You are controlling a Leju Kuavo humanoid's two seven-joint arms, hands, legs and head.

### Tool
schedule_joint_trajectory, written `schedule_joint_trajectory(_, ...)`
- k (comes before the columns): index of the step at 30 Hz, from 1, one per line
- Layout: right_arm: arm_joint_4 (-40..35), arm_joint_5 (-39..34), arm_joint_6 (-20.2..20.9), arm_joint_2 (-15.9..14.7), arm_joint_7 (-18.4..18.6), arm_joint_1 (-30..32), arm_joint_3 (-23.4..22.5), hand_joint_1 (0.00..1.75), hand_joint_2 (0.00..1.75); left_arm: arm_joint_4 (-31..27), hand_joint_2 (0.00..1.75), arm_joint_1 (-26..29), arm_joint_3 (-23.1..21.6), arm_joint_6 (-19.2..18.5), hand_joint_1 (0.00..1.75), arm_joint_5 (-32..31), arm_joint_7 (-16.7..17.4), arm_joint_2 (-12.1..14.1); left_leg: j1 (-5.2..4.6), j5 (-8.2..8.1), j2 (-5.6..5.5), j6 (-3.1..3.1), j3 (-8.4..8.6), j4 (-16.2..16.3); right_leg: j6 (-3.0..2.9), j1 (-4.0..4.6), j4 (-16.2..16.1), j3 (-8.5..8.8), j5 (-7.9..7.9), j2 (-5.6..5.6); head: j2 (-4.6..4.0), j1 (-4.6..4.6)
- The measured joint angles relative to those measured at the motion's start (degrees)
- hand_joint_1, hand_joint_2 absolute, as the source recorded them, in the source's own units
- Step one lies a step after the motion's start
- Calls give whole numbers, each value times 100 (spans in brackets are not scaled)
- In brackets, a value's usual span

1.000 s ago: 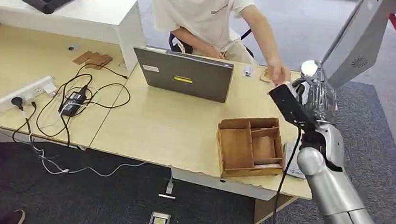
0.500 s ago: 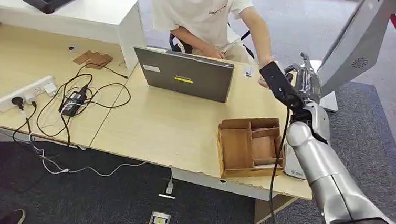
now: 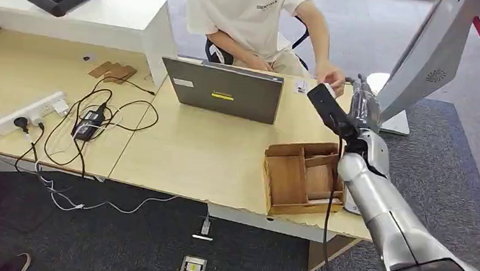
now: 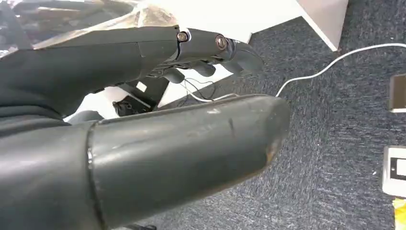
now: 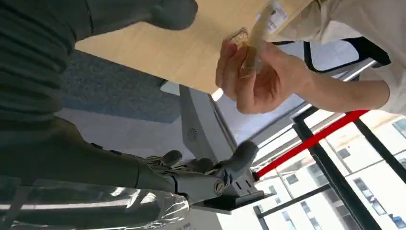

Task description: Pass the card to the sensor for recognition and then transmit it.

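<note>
A person's hand (image 5: 261, 79) pinches a thin pale card (image 5: 259, 26) edge-on just above the desk's far right corner. My right hand (image 3: 362, 107) reaches up beside that hand (image 3: 331, 75), its dark fingers (image 5: 208, 173) and thick thumb (image 5: 168, 11) spread wide with nothing between them. A small gap separates my hand from the card. My left hand (image 4: 143, 120) hangs over the grey carpet, fingers (image 4: 225, 45) stretched out and holding nothing.
An open wooden tray (image 3: 301, 176) with compartments sits under my right forearm, and a flat white device (image 3: 349, 205) peeks out beside it. A grey laptop (image 3: 223, 89) faces the seated person (image 3: 252, 15). A small card (image 3: 301, 86) lies behind the laptop. A slanted grey post (image 3: 429, 53) stands at the right.
My right arm has swung left and forward, bringing the hand close to the person. The person's hand has risen a little from the desk corner.
</note>
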Motion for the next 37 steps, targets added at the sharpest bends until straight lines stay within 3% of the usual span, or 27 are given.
schedule_joint_trajectory(6, -275, -328, -417, -46, -291, 70, 15, 0, 175, 2, 0, 110, 116, 109, 0, 79, -20, 0, 0, 0, 3, 0, 3, 1, 0, 0, 0, 0, 0, 1, 0, 2)
schedule_joint_trajectory(10, -1017, -280, -647, -247, -129, 334, 13, 0, 175, 4, 0, 246, 177, 234, 0, 219, -20, 0, 0, -1, 2, 0, 4, 1, 0, 1, -2, 0, 0, 1, 0, 2)
schedule_joint_trajectory(16, -2523, 211, -986, -828, 115, 876, -238, 0, 175, 4, 0, 411, 212, 424, 0, 490, 83, 11, 0, -2, 3, 2, 5, 3, 1, -2, -8, 1, 0, 0, 0, 0)
schedule_joint_trajectory(21, -3754, 1223, -1211, -1448, 402, 1328, -678, 0, 175, 2, 0, 505, 208, 564, 0, 732, 162, 37, -2, -3, 5, 4, 8, 6, 2, -6, -11, 3, 1, 2, 0, 2)
schedule_joint_trajectory(26, -4792, 2821, -1375, -2112, 741, 1853, -1264, 0, 175, -18, 0, 582, 190, 671, 0, 968, 236, 66, -3, -4, 10, 4, 11, 6, 2, -6, -13, 3, 1, 4, 0, 0)
schedule_joint_trajectory(29, -5260, 3384, -1416, -2475, 870, 2254, -1751, 0, 175, -53, 0, 584, 177, 719, 0, 1113, 289, 92, -3, -5, 6, 6, 11, 6, 2, -6, -15, 4, 1, 3, 0, 0)
schedule_joint_trajectory(34, -5731, 3893, -1423, -2905, 852, 2885, -2707, 0, 175, -85, 0, 581, 113, 791, 0, 1401, 299, 111, -9, -7, 5, 7, 15, 5, 5, -6, -16, 11, 1, 5, 0, 2)
schedule_joint_trajectory(37, -5825, 3995, -1423, -2992, 741, 3198, -3444, 0, 175, -92, 0, 590, 85, 846, 0, 1552, 299, 111, -12, -7, 11, 7, 11, 4, 5, -6, -15, 8, 2, 6, 0, 0)
